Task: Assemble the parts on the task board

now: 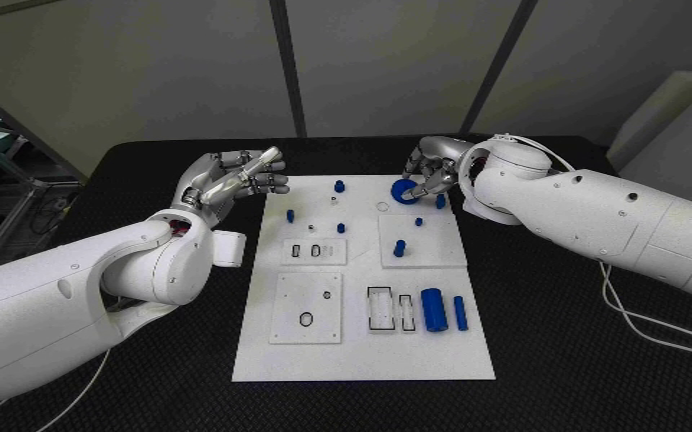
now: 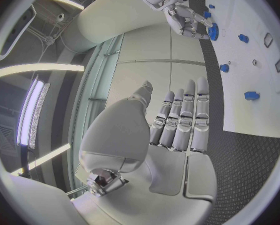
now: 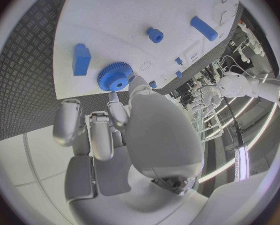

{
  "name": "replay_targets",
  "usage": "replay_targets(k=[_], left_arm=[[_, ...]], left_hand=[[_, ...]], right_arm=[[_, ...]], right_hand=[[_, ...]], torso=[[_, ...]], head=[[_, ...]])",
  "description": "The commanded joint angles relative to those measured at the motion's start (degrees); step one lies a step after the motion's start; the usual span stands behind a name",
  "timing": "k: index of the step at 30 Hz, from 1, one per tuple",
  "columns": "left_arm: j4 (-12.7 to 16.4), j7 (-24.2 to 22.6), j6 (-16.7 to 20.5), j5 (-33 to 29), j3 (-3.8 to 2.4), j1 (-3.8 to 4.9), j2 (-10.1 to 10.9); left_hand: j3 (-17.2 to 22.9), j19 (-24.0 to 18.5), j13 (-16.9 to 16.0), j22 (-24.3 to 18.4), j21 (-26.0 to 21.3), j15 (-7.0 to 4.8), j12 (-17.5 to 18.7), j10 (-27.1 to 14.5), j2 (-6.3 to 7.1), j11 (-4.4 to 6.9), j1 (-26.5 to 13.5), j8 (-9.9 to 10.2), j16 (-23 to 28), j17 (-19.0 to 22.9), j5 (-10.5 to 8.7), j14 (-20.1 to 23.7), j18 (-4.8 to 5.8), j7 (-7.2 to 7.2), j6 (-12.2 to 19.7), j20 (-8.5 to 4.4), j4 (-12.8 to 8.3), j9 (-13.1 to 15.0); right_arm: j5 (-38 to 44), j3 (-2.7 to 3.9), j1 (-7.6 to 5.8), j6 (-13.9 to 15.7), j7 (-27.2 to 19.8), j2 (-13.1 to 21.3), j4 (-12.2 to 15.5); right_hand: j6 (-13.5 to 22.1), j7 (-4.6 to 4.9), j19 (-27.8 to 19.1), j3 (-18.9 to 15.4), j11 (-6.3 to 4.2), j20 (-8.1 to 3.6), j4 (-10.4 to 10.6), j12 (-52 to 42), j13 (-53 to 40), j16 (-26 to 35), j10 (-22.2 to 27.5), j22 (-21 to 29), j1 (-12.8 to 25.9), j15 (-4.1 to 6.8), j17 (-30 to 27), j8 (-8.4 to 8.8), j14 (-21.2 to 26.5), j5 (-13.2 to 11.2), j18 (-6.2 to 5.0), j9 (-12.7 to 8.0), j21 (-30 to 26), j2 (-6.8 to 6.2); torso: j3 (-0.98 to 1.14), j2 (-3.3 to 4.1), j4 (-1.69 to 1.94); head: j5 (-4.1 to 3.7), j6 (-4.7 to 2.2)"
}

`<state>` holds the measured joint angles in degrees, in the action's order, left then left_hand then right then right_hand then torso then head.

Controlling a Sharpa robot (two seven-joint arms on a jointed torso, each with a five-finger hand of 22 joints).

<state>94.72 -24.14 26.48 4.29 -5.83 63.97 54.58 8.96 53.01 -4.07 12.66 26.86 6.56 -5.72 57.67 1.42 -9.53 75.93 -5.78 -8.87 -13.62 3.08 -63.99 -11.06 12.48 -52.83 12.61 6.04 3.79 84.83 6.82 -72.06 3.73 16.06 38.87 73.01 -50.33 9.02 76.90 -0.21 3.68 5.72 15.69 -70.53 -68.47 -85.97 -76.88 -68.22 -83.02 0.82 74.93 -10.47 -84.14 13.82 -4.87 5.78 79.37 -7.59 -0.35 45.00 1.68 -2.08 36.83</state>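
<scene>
**Gear in hand at the far edge, most of the board still to fill**

My right robot hand (image 1: 433,174) is at the far right part of the white board (image 1: 361,352), with its fingertips closed on a blue gear (image 1: 405,190). My right wrist camera shows the toothed wheel (image 3: 115,77) pinched at the fingertips just above the board surface, beside a small blue block (image 3: 81,59). I cannot tell whether the gear is already seated on anything or only held against the plate.

My left robot hand (image 1: 231,180) hangs released over the black bench (image 1: 130,167), just off the board's left edge, fingers straight and together, grasping nothing.

As for progress, I judge the job to be early. Several small blue pegs (image 1: 340,187) stand in the far half of the board, and 2 more (image 1: 400,248) stand upright on the raised plate on the right. Near the front, a thick blue cylinder (image 1: 433,309) and a thinner blue bar (image 1: 460,313) lie loose beside the open slots. The plates on the left (image 1: 307,320) show unfilled cut-outs. So the gear is the step in hand, and the loose pieces at the front are left to place.
</scene>
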Motion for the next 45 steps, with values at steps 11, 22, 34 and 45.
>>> replay_targets(k=[11, 22, 34, 45], left_arm=[[-0.07, -0.46, -1.09, 0.39, -0.05, 0.1, 0.0], [-0.26, -0.44, -1.54, 0.39, -0.05, 0.1, -0.08], [-0.4, -0.46, -1.57, 0.39, -0.05, 0.09, -0.25], [-0.45, -0.38, -1.61, 0.39, -0.05, 0.09, -0.26]], left_hand=[[0.16, -0.49, 0.12, 0.13, 0.24, 0.0, 0.48, 0.05, -0.75, -0.2, 0.38, 0.46, 0.39, -0.16, 0.03, -0.46, 0.7, 0.17, -0.16, -0.14, -0.42, -0.03], [0.23, -0.51, 0.12, 0.14, 0.27, 0.0, 0.52, 0.04, -0.79, -0.2, 0.46, 0.5, 0.43, -0.21, 0.04, -0.47, 0.7, 0.16, -0.15, -0.14, -0.51, -0.03], [0.23, -0.51, 0.12, 0.14, 0.27, 0.0, 0.52, 0.04, -0.79, -0.2, 0.46, 0.5, 0.43, -0.21, 0.04, -0.47, 0.7, 0.16, -0.15, -0.14, -0.51, -0.03], [0.23, -0.51, 0.12, 0.14, 0.27, 0.0, 0.52, 0.04, -0.79, -0.2, 0.46, 0.5, 0.43, -0.21, 0.04, -0.47, 0.7, 0.16, -0.15, -0.14, -0.51, -0.03]], right_arm=[[0.61, -0.04, 0.0, -2.94, -0.43, -0.13, -0.44], [2.84, -0.06, 0.11, -3.35, -0.64, -0.16, -0.71], [2.92, -0.07, 0.18, 0.55, -2.18, -0.25, -0.23], [4.62, -0.06, 0.35, 8.31, -3.46, 0.27, 2.46]], right_hand=[[0.15, -0.39, -0.01, 0.63, -0.04, 0.06, -0.67, -0.44, -0.15, -0.22, 0.12, 0.01, -1.49, -0.28, 6.47, -0.8, -4.22, 0.84, 0.43, 0.17, 0.27, 0.93], [0.43, -0.42, 0.05, 1.28, -0.1, 0.0, -2.4, -0.55, -0.4, -0.35, 0.42, -0.28, -3.52, -0.22, 6.77, -1.07, -4.25, 1.18, 0.48, 0.11, 0.38, 1.49], [-4.12, -0.8, 1.03, 3.51, -0.45, -0.15, -3.21, -2.5, -2.5, -0.8, -1.08, -1.96, -3.99, 0.01, 7.72, -3.12, -4.43, -2.24, 0.78, 0.68, 1.23, 4.09], [-6.35, -1.5, 1.89, 5.28, -1.07, -0.63, -4.16, -3.77, -3.95, -1.27, -2.09, -3.41, -4.4, 0.54, 8.72, -2.98, -4.63, -0.78, 1.06, 0.48, 1.99, 4.83]], torso=[[0.0, 0.0, -0.02], [0.02, 0.02, 0.03], [0.0, 0.01, 0.01], [0.03, -0.02, 0.05]], head=[[0.16, 0.1], [0.11, 0.2], [-0.01, 0.32], [-0.06, 0.25]])
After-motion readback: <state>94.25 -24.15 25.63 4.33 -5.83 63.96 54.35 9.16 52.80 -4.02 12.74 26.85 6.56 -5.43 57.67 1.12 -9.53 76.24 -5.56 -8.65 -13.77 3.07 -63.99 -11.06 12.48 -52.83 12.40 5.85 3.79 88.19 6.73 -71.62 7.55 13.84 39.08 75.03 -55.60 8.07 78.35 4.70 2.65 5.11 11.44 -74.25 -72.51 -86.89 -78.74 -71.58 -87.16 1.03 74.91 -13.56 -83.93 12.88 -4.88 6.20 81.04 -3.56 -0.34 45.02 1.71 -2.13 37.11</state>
